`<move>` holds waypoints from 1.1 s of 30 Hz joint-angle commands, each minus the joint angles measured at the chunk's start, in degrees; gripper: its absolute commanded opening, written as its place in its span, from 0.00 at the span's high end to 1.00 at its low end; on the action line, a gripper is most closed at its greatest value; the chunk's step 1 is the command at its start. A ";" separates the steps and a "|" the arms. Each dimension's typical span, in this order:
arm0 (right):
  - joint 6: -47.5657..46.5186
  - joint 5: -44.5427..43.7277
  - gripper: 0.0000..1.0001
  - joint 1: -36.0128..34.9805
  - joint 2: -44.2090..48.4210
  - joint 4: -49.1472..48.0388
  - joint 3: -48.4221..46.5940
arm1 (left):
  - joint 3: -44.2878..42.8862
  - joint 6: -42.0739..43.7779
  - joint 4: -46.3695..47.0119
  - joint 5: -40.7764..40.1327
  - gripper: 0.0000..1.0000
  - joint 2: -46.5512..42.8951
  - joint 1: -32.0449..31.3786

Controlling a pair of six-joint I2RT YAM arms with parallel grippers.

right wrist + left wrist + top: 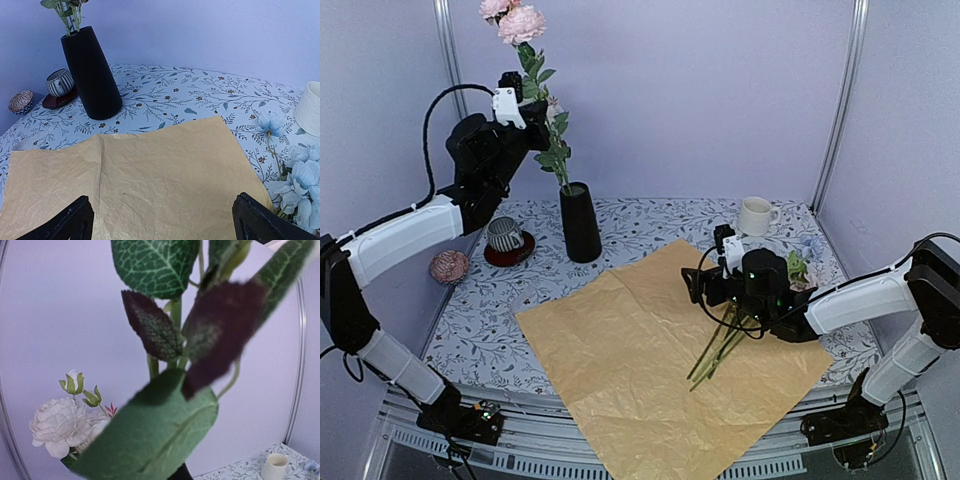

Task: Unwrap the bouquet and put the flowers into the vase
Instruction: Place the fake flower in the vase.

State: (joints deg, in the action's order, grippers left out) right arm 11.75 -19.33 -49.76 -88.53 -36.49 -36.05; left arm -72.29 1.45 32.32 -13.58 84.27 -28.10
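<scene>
With the paper (620,350) unwrapped, the left gripper (527,97) clasped a pink-flowered stem (542,120) entering the vase (580,222), while right of it the right gripper (165,227) hung open above remaining stems (715,350).

A robot lab booth — plain lilac wall panels (700,100) between metal posts (841,100) at the far corners, flower-print tablecloth (650,215), arm bases (470,420) clamped to the near metal rail (550,462).

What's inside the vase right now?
A leafy green flower stem runs down into the vase mouth, pink blooms on top, the left gripper clamped on it higher up. The black wall hides how deep it reaches and anything else inside.
</scene>
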 commanded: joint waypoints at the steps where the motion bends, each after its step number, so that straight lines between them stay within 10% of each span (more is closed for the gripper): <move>1: -0.47 0.24 0.01 -0.28 0.36 -1.13 -0.66 | -1.10 -1.47 0.54 0.43 1.00 2.59 2.68; 20: -0.99 -0.10 0.01 -0.32 -0.06 -0.95 -0.95 | -1.93 -12.96 -17.05 1.71 1.00 13.15 3.66; 33: -1.29 -0.22 0.01 -0.34 -0.48 -0.95 -1.08 | 3.32 -17.83 -19.35 3.54 0.65 11.83 3.66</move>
State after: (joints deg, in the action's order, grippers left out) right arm 11.07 -19.35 -49.82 -88.53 -36.49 -36.05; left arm -70.91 -14.31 14.46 -11.05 97.51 -25.06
